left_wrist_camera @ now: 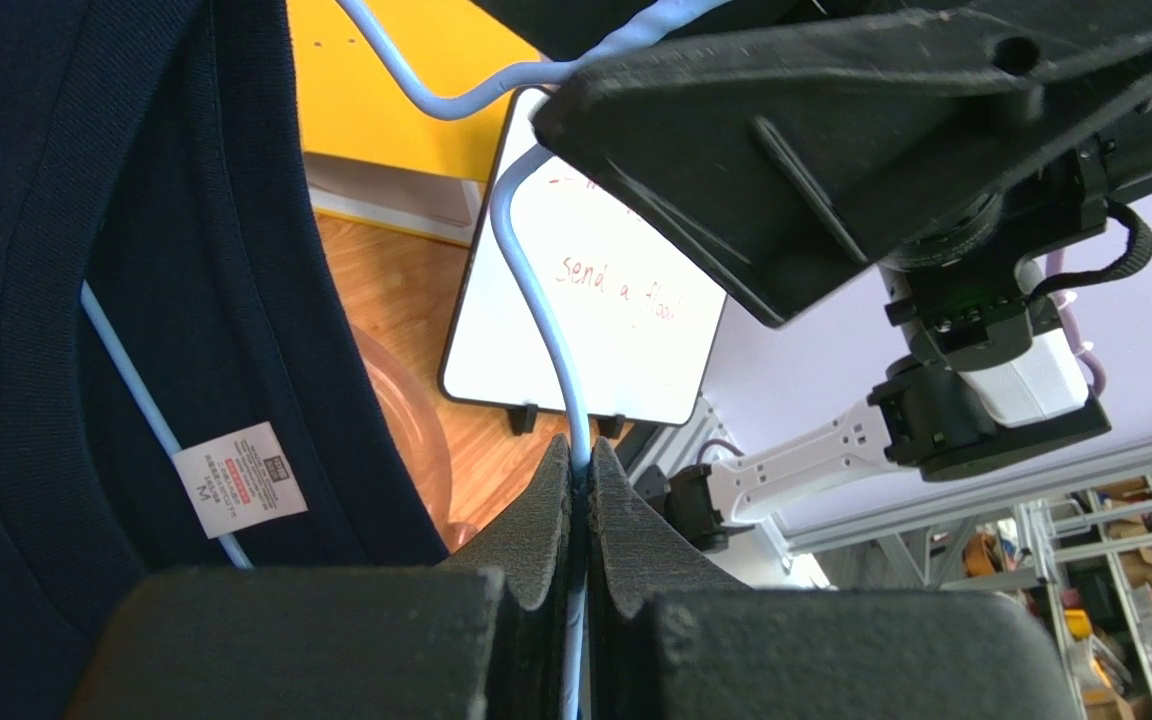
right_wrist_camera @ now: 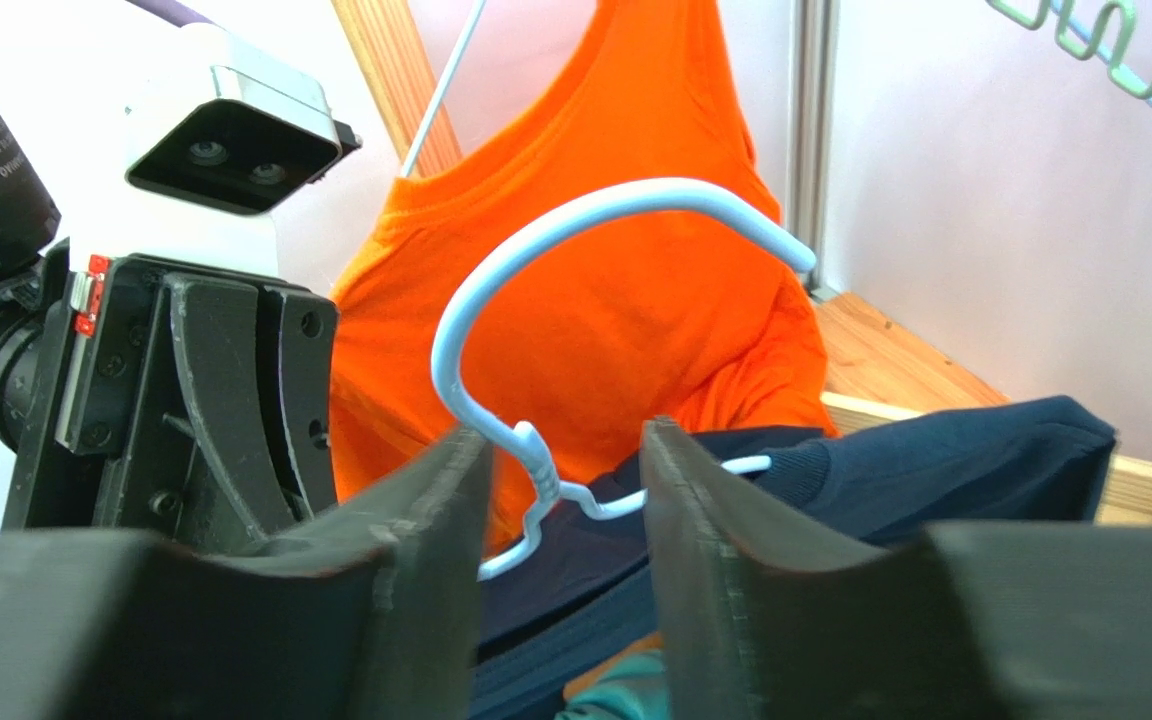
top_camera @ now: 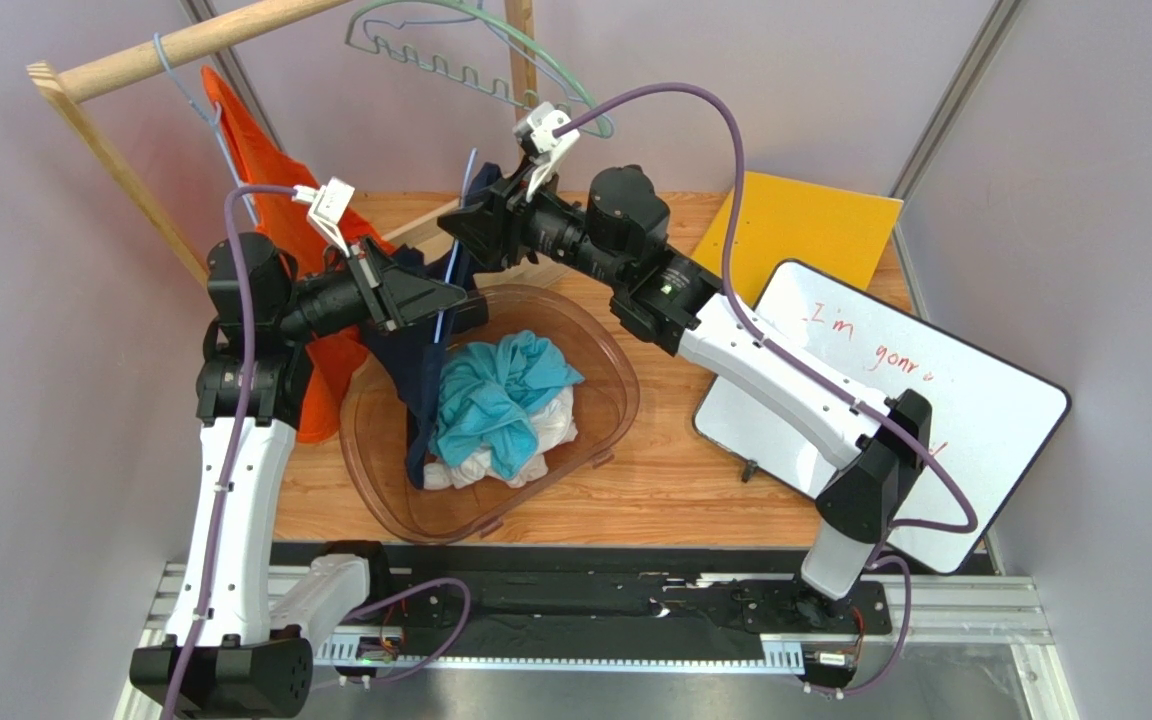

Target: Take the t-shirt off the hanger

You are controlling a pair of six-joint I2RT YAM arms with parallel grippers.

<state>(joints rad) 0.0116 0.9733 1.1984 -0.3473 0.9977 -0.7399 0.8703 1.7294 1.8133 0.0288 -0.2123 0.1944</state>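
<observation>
A navy t-shirt hangs on a light-blue wire hanger over the basket. Its collar and white label show in the left wrist view. My left gripper is shut on the hanger's wire below the hook. My right gripper is open. Its fingers stand on either side of the hanger's twisted neck without touching it, above the navy shoulder. From above, the left gripper and the right gripper are apart along the hanger, the right one behind the left.
A clear brown basket below holds teal and white clothes. An orange t-shirt hangs on the wooden rack at the back left, and a green hanger hangs beside it. A whiteboard and a yellow sheet lie on the right.
</observation>
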